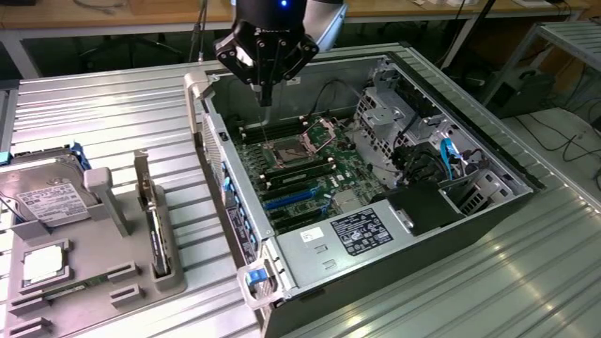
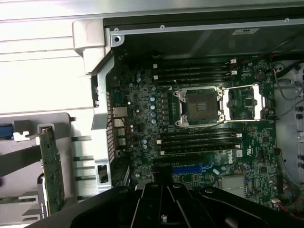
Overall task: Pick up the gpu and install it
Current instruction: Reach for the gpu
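gpu [image 1: 156, 232] on edge in grey holder [image 1: 174, 278], gripper [image 1: 266, 97] closed, empty, above motherboard [image 2: 142, 114], hard drive [image 1: 42, 193] in exterior view

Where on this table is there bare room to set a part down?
Bare ribbed table beyond the grey holder, beside the case, and a strip at the exterior view's right of the case. Crowded: the holder with hard drive and gpu; inside the case under the shut gripper.
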{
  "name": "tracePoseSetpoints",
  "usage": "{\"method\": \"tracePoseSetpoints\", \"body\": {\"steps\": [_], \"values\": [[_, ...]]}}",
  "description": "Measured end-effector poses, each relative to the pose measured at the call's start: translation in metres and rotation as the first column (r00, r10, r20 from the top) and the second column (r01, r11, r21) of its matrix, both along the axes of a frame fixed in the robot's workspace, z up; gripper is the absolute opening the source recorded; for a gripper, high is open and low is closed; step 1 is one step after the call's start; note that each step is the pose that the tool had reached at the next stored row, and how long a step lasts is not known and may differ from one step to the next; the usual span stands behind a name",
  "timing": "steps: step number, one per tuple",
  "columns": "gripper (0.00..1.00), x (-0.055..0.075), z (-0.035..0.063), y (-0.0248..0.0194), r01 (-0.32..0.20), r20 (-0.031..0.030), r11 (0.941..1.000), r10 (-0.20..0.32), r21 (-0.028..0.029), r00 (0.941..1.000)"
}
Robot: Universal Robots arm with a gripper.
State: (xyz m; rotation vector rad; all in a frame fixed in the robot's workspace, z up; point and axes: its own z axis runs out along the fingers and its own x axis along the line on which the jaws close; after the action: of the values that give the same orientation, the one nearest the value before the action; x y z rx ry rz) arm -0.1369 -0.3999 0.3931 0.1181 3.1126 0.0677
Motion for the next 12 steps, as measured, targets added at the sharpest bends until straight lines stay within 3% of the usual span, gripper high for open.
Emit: {"method": "tracePoseSetpoints", "body": {"steps": [12], "values": [[0.11,-0.0041,-0.0004,-0.0007,0.0,-0.0006,1.0,0.0,-0.0001,1.0]]}}
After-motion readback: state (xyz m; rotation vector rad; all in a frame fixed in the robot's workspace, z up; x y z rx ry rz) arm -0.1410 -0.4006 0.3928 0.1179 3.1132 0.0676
